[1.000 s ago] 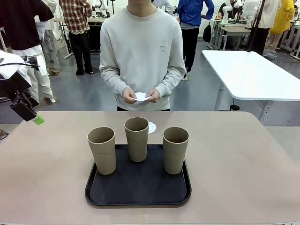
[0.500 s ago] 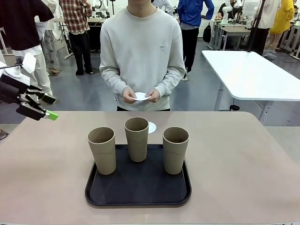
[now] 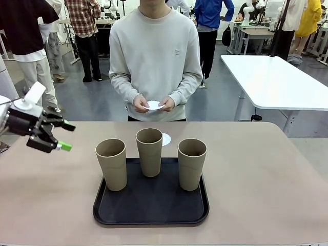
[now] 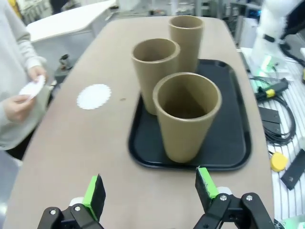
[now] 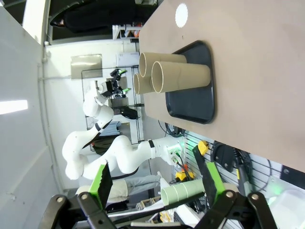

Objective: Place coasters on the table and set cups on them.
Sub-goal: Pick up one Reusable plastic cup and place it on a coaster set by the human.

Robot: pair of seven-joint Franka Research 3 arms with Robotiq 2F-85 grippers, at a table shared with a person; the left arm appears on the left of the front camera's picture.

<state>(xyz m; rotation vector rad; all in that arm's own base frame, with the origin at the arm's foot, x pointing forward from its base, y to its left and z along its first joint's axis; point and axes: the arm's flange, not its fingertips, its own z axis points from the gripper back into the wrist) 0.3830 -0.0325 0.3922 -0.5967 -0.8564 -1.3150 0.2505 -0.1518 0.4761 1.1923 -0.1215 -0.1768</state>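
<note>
The right hand (image 5: 156, 177) was seen with its green-padded fingers spread wide and nothing between them; it was held well apart from the tray, which appeared sideways and far off in the right wrist view. On the near half of the counter (image 3: 266, 174), a black rounded-square tray (image 3: 154, 205) was laid flat. Three cups were stood upright on the tray, rims up and apart from one another, none of them on a coaster. The left cup (image 3: 111, 164) and the right cup (image 3: 191, 164) were placed level with each other, and the middle cup (image 3: 149, 152) was set farther back between them. To the left of the cups, the left hand (image 3: 67, 137) was held above the counter with its fingers spread and empty. It was pointed toward the cups and kept clear of the left cup, which was framed between the two green pads in the left wrist view. Beyond the tray's far edge, one white lacy coaster (image 4: 94, 96) was laid flat on the bare counter, near the tray but apart from it, and partly hidden behind the middle cup in the front view. At the far edge of the counter, a person was stood, and a second coaster (image 3: 154, 105) was held between the person's hands (image 3: 167, 104) above the counter's far side. Whether more than one coaster was held there could not be told.
</note>
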